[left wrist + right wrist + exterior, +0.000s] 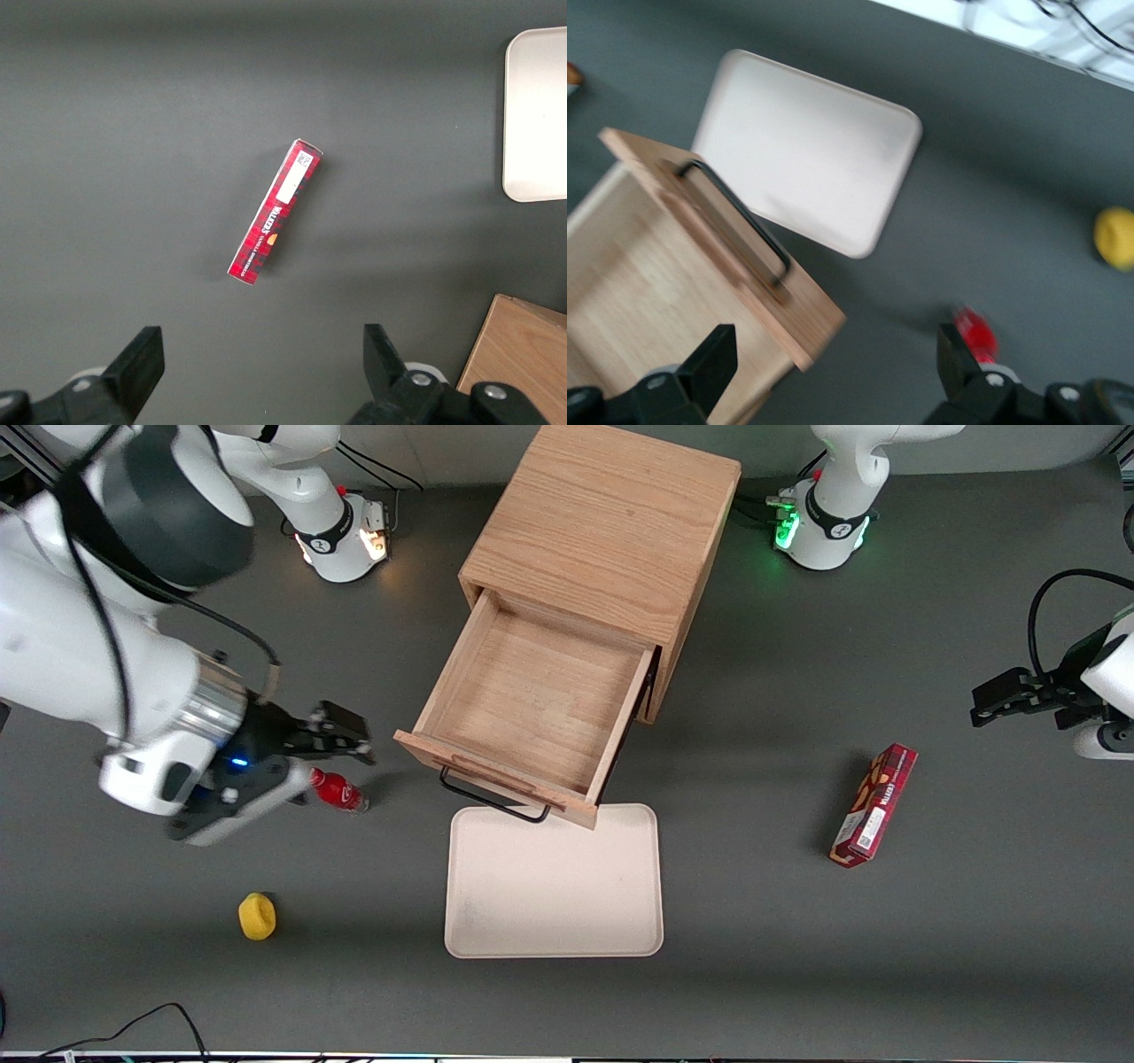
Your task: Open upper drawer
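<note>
Gripper (350,737): fingers spread, holding nothing, beside the drawer, above a red bottle (337,790).
Upper drawer (532,704): pulled well out of the oak cabinet (602,522), handle (494,797) over the cream tray (554,948) (looks done).
Advice: back away without nudging the bottle.

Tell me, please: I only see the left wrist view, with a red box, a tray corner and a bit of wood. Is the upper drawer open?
Observer: Yes. The upper drawer stands far out of the oak cabinet.
Operator: Where is the working hand?
Observer: The gripper is open and apart from the drawer's black handle, toward the working arm's end of the table.
Operator: Anything near it?
Observer: A small red bottle lies beside it, and a yellow object lies nearer the front camera.
</note>
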You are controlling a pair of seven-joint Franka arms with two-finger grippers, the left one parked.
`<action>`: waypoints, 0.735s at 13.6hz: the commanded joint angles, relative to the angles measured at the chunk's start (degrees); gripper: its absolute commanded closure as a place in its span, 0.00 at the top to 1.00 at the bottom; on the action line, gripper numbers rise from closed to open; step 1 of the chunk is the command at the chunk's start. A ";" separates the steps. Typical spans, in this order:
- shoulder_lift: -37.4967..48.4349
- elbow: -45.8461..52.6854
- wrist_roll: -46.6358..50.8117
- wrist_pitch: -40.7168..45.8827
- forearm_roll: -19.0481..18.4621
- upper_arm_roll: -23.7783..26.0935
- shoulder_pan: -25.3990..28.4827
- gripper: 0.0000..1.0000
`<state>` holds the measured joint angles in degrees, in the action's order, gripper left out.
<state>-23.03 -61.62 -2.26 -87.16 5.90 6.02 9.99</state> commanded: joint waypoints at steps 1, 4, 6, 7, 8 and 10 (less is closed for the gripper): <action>7.29 -6.84 2.35 14.22 -3.24 -8.10 -0.06 1.00; 19.99 -20.58 10.12 13.79 -5.63 -10.15 -0.15 1.00; 32.28 -37.52 12.80 5.64 -5.81 -10.15 -0.06 1.00; 37.92 -45.52 12.81 0.72 -5.98 -10.15 -0.15 1.00; 41.71 -50.65 12.81 -2.46 -6.07 -10.15 -0.23 1.00; 41.50 -50.01 12.90 -2.67 -6.86 -10.23 -0.32 1.00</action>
<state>13.15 -103.95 8.82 -85.60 0.76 -4.13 9.02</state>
